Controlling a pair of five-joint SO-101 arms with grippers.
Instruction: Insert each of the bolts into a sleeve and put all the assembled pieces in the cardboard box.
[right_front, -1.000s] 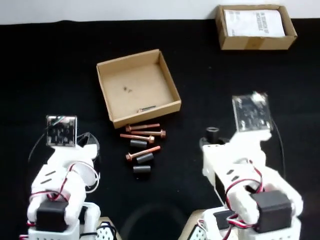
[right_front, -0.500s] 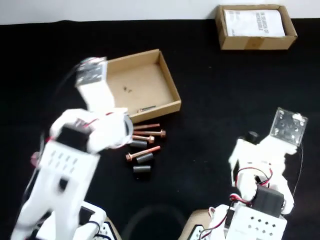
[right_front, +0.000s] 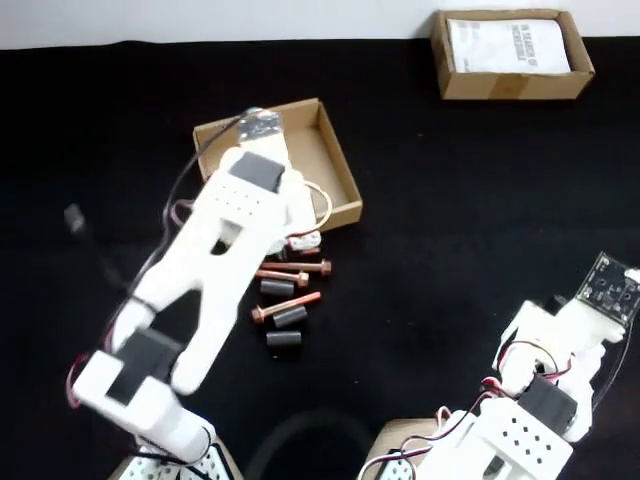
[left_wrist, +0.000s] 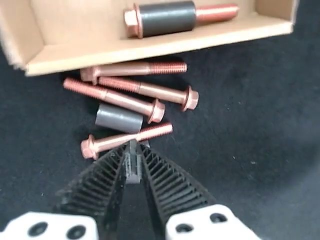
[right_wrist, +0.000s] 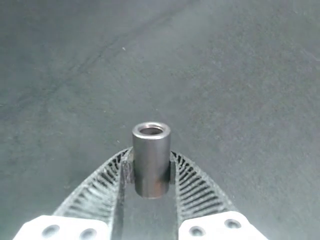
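Several copper bolts (left_wrist: 135, 87) (right_front: 300, 268) lie on the black table just in front of the cardboard box (left_wrist: 150, 47) (right_front: 345, 190). Loose grey sleeves (right_front: 288, 317) rest among them, one (left_wrist: 119, 118) between two bolts. One bolt with a sleeve on it (left_wrist: 165, 17) lies inside the box. My left arm (right_front: 240, 215) stretches over the pile; its gripper (left_wrist: 131, 146) is shut, tips beside the nearest bolt (left_wrist: 125, 139). Low at the right is my right arm (right_front: 575, 335), its gripper (right_wrist: 150, 160) shut on an upright grey sleeve (right_wrist: 151, 150).
A second cardboard box (right_front: 505, 85) holding a printed sheet stands at the far right corner. Bare black table spreads between the bolt pile and the right arm. Cables trail from the left arm near the box.
The left arm has swung from its folded pose at the near left out over the bolts to the box. The right arm has drawn back to the right with its sleeve.
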